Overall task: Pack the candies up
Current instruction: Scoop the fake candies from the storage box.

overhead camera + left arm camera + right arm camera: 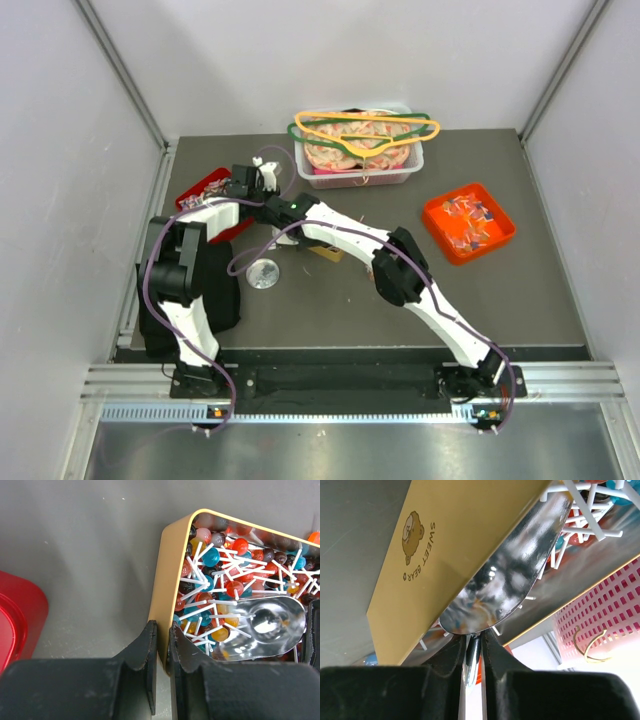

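Where the grey worktop (500, 300) carries the whole arrangement, a clear bin (418, 165) stands at its far edge with coloured hangers (365, 127) laid across the top. To the right sits an orange tray (440, 215) holding a scatter of candies (468, 218), and at far left a red tray (195, 190), while both arms reach to a spot between the two. Near the red tray, with bare worktop between them, is a gold tin (165, 575) marked "SWEET BEAR", heaped with more candies: small round sweets in red, blue, brown and orange on white sticks. A polished metal scoop (270, 625) lies with its bowl inside the tin, among the sweets. The left pincer (161, 630) is clenched on the tin's curved wall, one finger outside and one inside. The right pincer (474, 647) is clenched on the scoop's thin handle, the bowl extending ahead of it beside the tin's side.
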### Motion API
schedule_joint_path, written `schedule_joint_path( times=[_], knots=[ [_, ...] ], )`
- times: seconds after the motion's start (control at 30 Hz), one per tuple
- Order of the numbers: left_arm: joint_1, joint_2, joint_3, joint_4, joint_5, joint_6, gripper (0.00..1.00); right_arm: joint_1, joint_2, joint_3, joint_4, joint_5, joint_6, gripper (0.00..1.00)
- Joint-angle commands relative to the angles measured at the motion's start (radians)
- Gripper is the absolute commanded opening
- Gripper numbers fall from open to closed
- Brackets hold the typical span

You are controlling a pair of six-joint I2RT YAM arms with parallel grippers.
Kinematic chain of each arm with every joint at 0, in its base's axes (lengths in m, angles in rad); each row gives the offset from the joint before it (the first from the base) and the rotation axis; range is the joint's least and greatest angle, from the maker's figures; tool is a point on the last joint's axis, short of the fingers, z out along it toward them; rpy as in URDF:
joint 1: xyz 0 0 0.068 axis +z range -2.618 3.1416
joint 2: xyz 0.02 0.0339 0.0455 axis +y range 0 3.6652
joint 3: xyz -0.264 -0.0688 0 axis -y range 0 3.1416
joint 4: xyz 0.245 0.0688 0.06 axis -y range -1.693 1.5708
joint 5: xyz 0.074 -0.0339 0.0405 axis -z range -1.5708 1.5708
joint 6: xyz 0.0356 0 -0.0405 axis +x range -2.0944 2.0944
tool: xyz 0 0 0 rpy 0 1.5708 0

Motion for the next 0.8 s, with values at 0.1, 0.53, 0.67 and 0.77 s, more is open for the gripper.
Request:
schedule_joint_path(
  times=[0.1, 0.53, 0.67, 0.77],
  knots=[
    [-0.024, -0.124, -0.005, 0.062, 0.187, -0.071, 0.00, -0.018, 0.036, -0.067, 0.292, -0.083, 0.126, 0.00],
    [-0.024, -0.125, -0.014, 0.061, 0.219, -0.061, 0.00, -0.050, -0.132, -0.263, 0.555, -0.083, 0.234, 0.00],
    [-0.024, -0.127, -0.012, 0.058, 0.222, -0.051, 0.00, -0.058, -0.165, -0.340, 0.639, -0.077, 0.258, 0.00],
    [-0.024, -0.122, -0.006, 0.048, 0.224, -0.048, 0.00, -0.061, -0.175, -0.360, 0.661, -0.095, 0.275, 0.00]
  ],
)
